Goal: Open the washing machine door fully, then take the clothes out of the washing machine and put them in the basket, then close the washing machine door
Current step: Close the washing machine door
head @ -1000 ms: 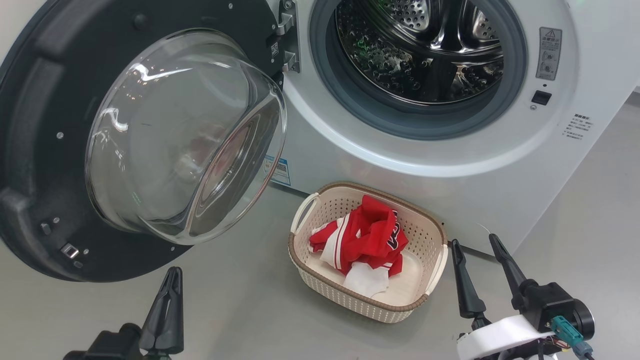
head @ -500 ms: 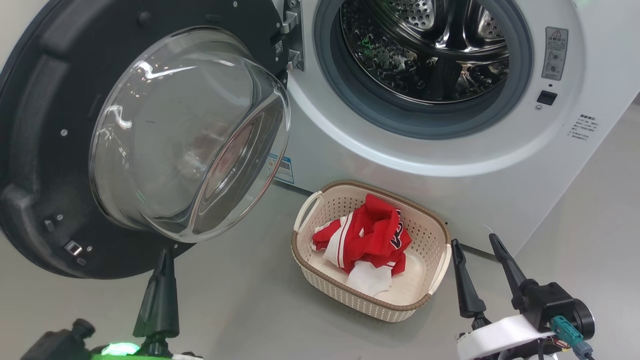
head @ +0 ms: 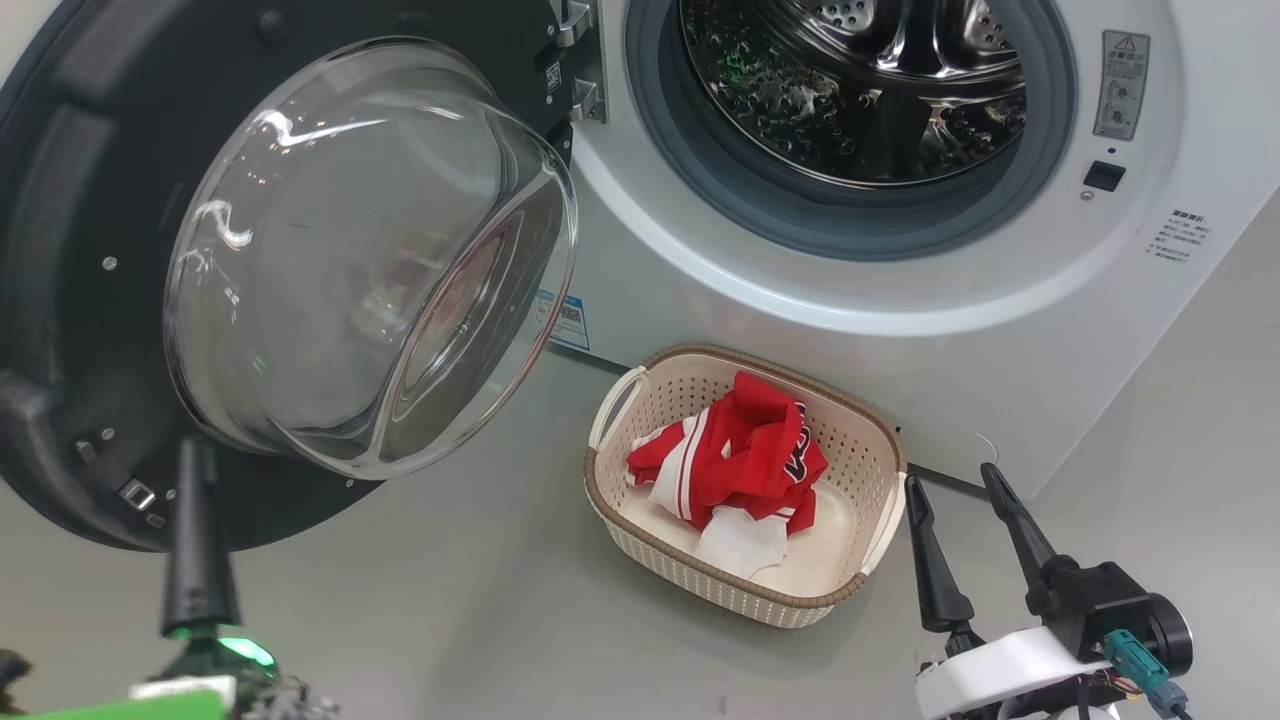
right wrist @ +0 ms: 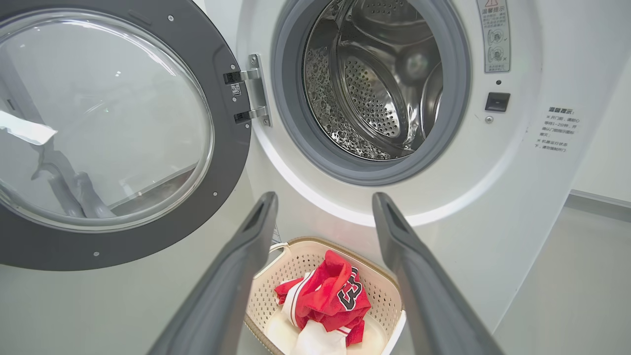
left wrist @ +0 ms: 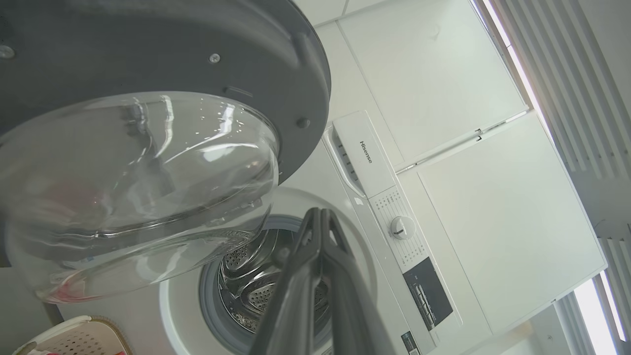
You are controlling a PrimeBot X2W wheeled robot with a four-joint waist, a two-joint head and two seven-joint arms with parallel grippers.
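Observation:
The washing machine door (head: 90, 200) stands swung open at the left, its glass bowl (head: 370, 260) bulging toward me. The washing machine (head: 800, 330) shows a bare steel drum (head: 860, 80). On the floor before it sits the basket (head: 750, 355) with the clothes (head: 740, 450), a red jersey and a white piece (head: 740, 540), inside. My left gripper (head: 195, 447) is shut on nothing, pointing up over the door's lower rim; whether it touches is unclear. From the left wrist, the shut left gripper (left wrist: 318, 212) lies to the right of the glass bowl (left wrist: 138, 187). My right gripper (head: 950, 477) is open beside the basket's right end.
From the right wrist, the open right gripper (right wrist: 324, 197) frames the basket (right wrist: 315, 246), the clothes (right wrist: 325, 296) and the open drum (right wrist: 374, 88). The door hinge (head: 580, 60) joins door and machine. Grey floor spreads to the machine's right and in front of the basket.
My left gripper has moved left, from below the glass bowl to the door's lower rim. The head camera shifted slightly. The right arm has stayed still.

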